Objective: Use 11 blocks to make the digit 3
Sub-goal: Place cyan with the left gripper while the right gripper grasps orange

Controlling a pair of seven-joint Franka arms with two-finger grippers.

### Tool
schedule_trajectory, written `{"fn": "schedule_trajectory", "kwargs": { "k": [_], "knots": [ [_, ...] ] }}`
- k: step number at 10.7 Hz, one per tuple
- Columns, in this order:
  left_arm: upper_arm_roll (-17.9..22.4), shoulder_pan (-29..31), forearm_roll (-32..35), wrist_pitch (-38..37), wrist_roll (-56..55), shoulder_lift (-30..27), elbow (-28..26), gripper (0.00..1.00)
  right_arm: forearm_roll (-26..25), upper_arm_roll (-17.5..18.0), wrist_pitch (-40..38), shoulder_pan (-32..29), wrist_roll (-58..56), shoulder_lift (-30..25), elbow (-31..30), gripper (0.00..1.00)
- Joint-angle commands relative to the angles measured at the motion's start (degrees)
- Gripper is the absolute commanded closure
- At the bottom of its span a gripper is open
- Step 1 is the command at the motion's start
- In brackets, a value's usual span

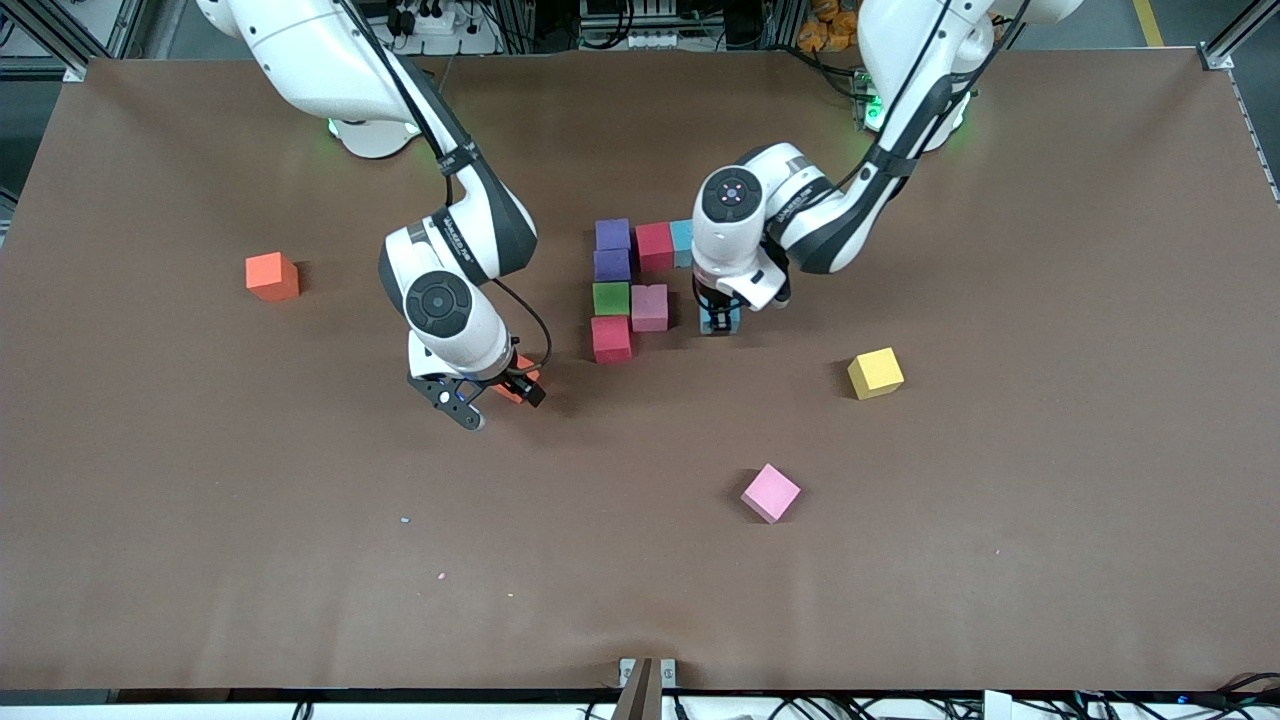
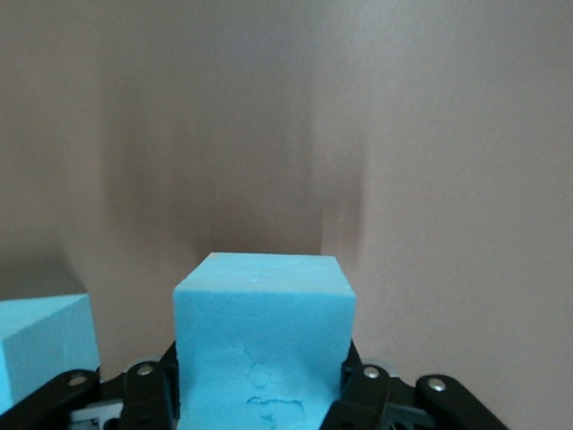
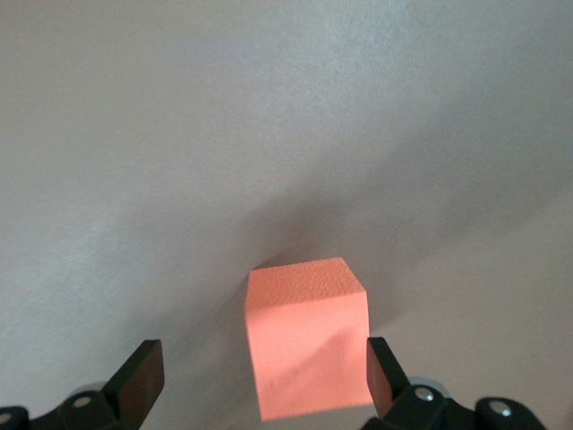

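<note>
**Blue block gripped, orange block straddled**

Spread wide and brown: worktop point(image 1: 1000, 500). Reached in from the upper edge of the front view: two white arms.

Left end effector point(image 1: 720, 318) hung low beside the cluster, at its left-arm end, clamped on a light blue block point(image 2: 264, 345); black fingers point(image 2: 365, 394) pressed both flanks in the left wrist view. Whether that block touched the worktop: cannot tell. Caught at that view's edge: a second light blue block point(image 2: 40, 345).

Right end effector point(image 1: 490, 397) sat low, toward the right arm's end from the cluster and nearer the camera, fingers point(image 3: 143, 376) spread wide to either side of an orange block point(image 3: 307, 336), the right-hand one meeting its edge in the right wrist view. Rested on the worktop, ungripped.

Clustered mid-worktop: a column of purple point(image 1: 612, 234), purple point(image 1: 611, 264), green point(image 1: 610, 298) and crimson point(image 1: 610, 338), farthest to nearest. Beside the top of that column, toward the left arm's end: another crimson point(image 1: 654, 246), then that second light blue, half hidden by the left arm. Beside green: a pink block point(image 1: 649, 307).

Scattered loose: a second orange block point(image 1: 272, 276) well out toward the right arm's end; yellow point(image 1: 875, 373) toward the left arm's end; a second pink point(image 1: 770, 492) nearest the camera.
</note>
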Motion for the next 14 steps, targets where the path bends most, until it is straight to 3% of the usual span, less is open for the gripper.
{"fn": "schedule_trajectory", "kwargs": {
  "k": [1,4,5,7,8,12,14],
  "knots": [
    [0.54,-1.69,1.55,-0.22,-1.82,3.04,2.95,0.98,0.65,0.77,4.84,-0.44,0.16,-0.65,-4.70,0.00],
    [0.54,-2.49,5.05,-0.22,-6.63,5.50,5.06,0.98,0.65,0.85,4.66,-0.27,-1.42,-0.39,-5.06,0.00],
    [0.54,-2.49,5.94,-0.22,-7.61,6.20,5.93,0.98,0.65,0.85,4.58,-0.35,-2.30,-0.48,-5.06,0.10],
    [0.54,-2.49,5.95,-0.22,-7.70,6.82,6.90,0.98,0.65,0.94,4.49,-0.36,-3.10,-0.48,-5.06,0.67],
    [0.37,-2.49,5.95,-0.22,-7.70,7.00,7.08,0.97,0.65,0.94,4.23,-0.18,-5.36,-0.48,-5.06,0.76],
    [0.19,-2.66,6.04,-0.22,-8.06,7.00,6.74,0.95,0.56,1.03,1.42,1.49,-19.68,-1.18,-2.70,0.84],
    [0.11,-3.63,5.86,-0.31,-8.41,6.91,6.47,0.94,0.39,1.03,0.89,2.45,-21.12,-1.01,-0.68,0.84]
  ]
}}
